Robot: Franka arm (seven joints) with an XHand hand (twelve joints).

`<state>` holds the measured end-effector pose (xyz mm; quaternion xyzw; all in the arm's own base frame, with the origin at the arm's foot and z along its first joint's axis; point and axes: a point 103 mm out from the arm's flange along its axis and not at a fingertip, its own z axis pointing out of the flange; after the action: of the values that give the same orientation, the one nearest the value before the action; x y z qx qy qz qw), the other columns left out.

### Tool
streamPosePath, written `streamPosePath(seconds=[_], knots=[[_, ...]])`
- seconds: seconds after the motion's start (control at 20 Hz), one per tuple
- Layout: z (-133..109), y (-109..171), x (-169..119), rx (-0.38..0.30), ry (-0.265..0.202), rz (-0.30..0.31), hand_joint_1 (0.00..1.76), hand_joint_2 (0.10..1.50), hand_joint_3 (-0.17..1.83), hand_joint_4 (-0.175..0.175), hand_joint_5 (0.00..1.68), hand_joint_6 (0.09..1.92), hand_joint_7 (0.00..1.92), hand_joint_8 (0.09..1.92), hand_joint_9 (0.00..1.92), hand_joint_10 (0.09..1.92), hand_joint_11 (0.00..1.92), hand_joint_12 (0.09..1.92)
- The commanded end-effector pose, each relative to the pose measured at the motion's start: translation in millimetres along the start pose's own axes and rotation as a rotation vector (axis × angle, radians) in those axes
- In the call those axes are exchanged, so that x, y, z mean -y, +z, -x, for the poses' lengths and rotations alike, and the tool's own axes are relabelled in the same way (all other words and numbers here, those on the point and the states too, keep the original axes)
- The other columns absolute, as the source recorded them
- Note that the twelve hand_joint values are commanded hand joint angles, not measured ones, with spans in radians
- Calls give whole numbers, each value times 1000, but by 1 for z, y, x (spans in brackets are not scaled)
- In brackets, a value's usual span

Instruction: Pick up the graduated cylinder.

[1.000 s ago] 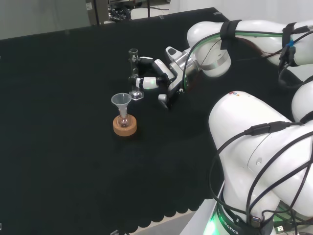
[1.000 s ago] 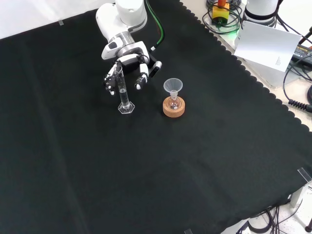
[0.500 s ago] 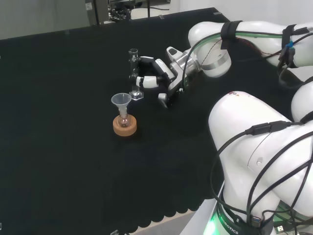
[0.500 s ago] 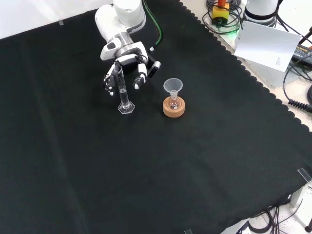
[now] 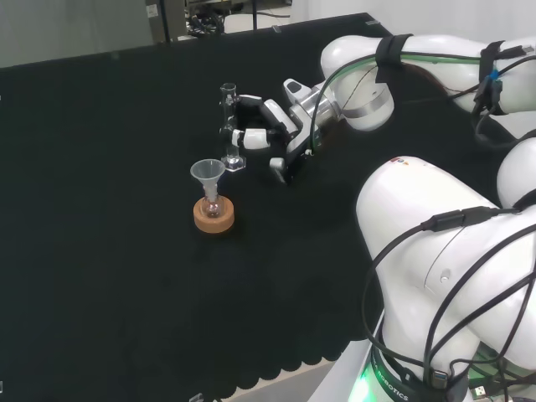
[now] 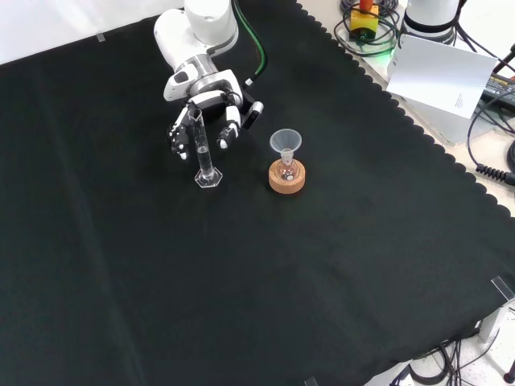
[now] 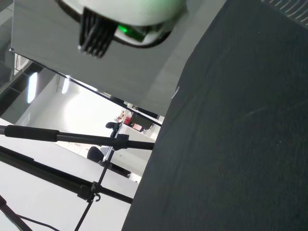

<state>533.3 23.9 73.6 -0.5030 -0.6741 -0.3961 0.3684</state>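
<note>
A tall clear glass graduated cylinder (image 6: 202,150) stands upright near the black-clothed counter's (image 6: 241,273) far edge, the black and white hand (image 6: 208,121) half-curled around its tube, apparently not yet clasping; fragile, slippery, best gripped mid-tube.

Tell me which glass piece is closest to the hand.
The graduated cylinder, upright between the hand's fingers; the funnel-topped flask stands apart on its cork ring.

In the front view our arm (image 6: 197,28) reaches down from the far edge, wrist angled low. Our robot hand (image 6: 205,117) hangs just above the surface, fingers (image 5: 251,139) partly curled and spread apart.
</note>
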Motion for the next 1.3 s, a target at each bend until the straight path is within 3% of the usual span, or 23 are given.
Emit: streamPosePath(seconds=[0.05, 1.3], knots=[[1, 1, -1, -2, 2, -3, 1034, 621, 592, -10, 615, 463, 596, 571, 797, 454, 475, 1276], [9, 7, -8, -12, -3, 28, 1048, 643, 572, 1, 664, 569, 732, 559, 969, 400, 566, 1233]])
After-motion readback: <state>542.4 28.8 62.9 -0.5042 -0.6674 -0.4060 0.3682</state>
